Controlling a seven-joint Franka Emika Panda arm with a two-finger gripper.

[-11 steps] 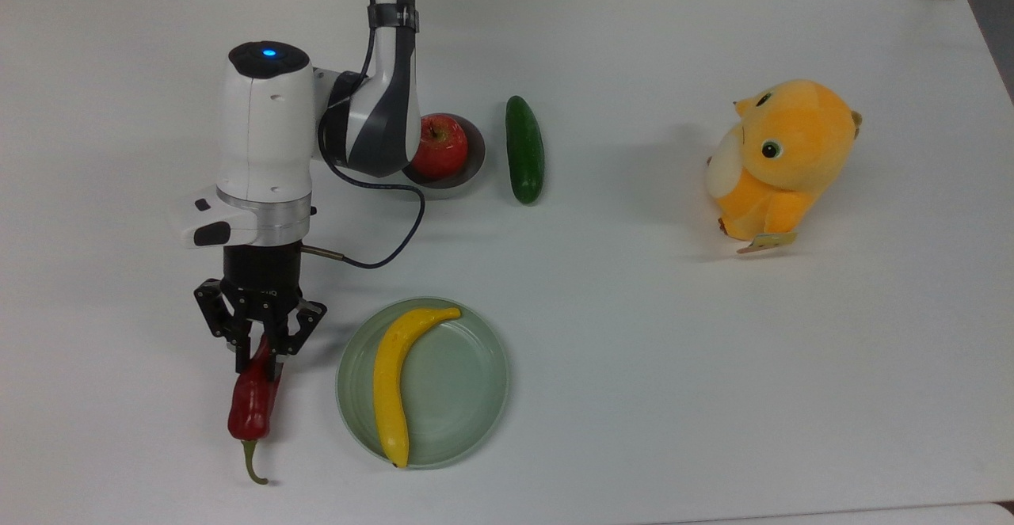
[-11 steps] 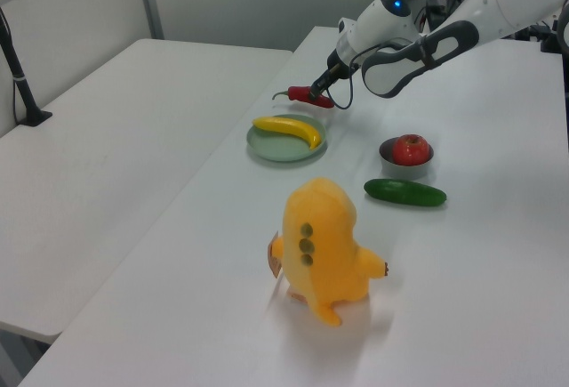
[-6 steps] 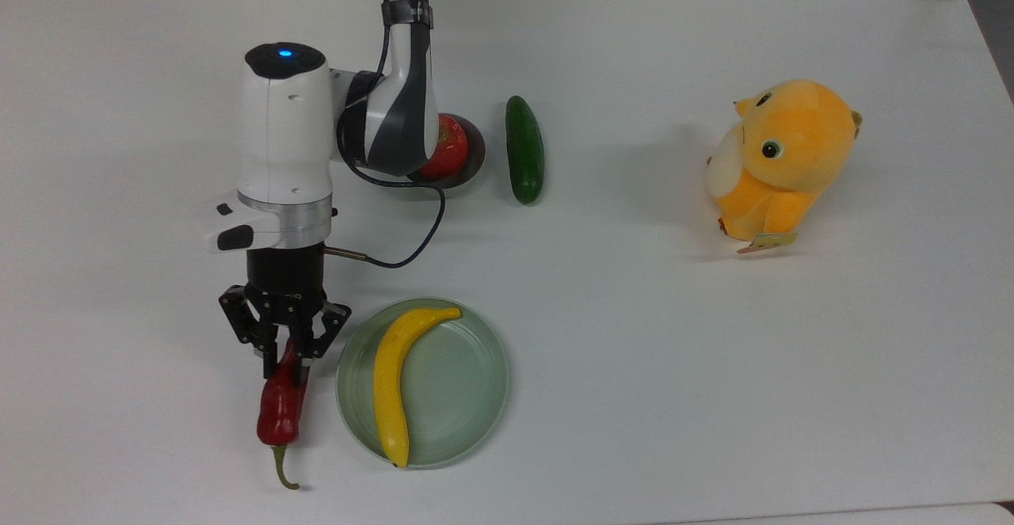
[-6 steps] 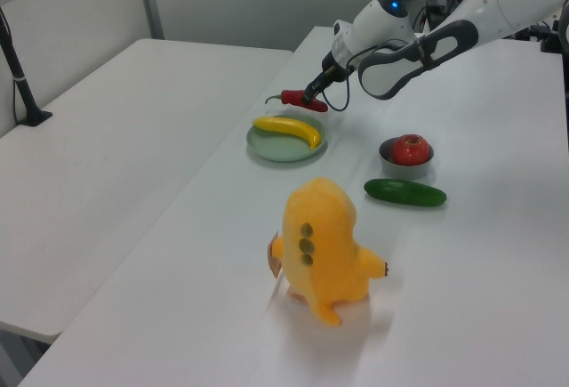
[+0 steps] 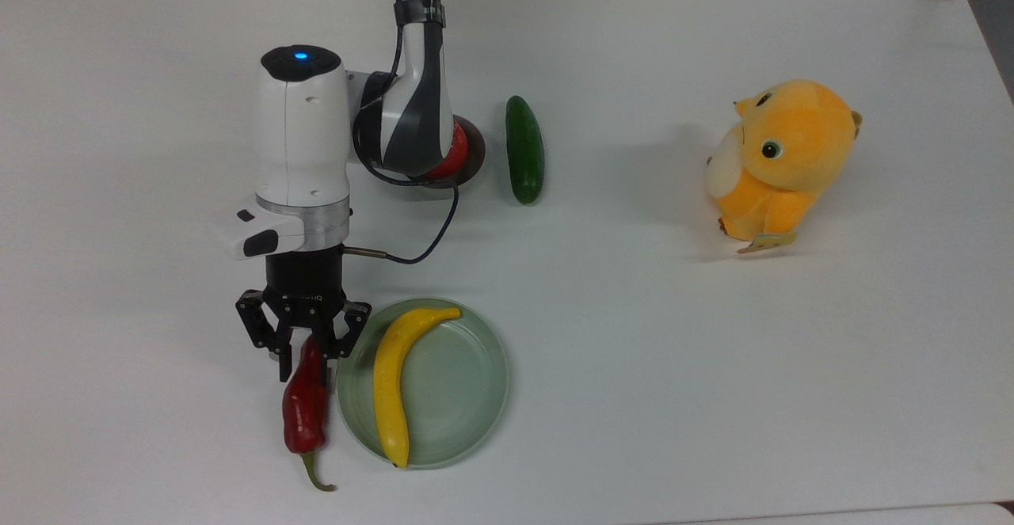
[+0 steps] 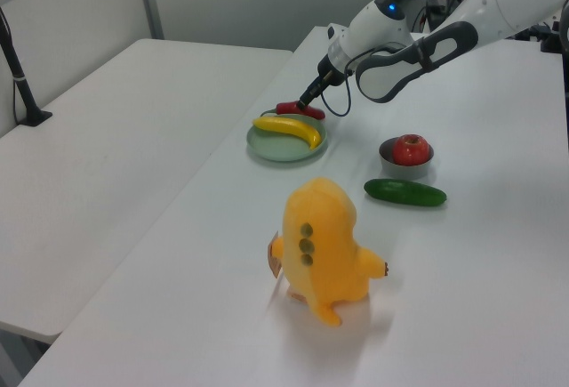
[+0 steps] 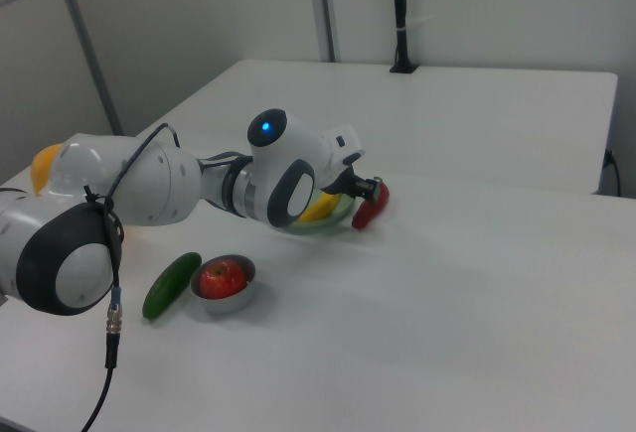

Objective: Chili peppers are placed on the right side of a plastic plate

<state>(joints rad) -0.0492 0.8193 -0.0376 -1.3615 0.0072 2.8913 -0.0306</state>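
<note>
The gripper (image 5: 305, 348) is opening at the top end of the pepper (image 5: 305, 406). The pepper is red and wrinkly, and its green stem points away from the arm. In the top view it is on the table just past the plate's (image 5: 467, 382) left rim — very close, maybe over the edge a tiny bit. In the left view it looks to be down on the table (image 5: 673, 335), behind the plate.

A banana (image 5: 392, 386) lies in the plate, on the top view's left half. The other half of the plate is bare.

So the pick-up part is done. The pepper is down on the table and the grip is opening. What is left, I think, is to finish letting go. In the top view it is on the plate's left, so that may be the side meant — I can't tell which side counts as right.

An apple (image 6: 410, 149) in a bowl (image 6: 407, 167), a cucumber (image 5: 524, 149) and a toy (image 5: 780, 157) sit well apart from all this.
</note>
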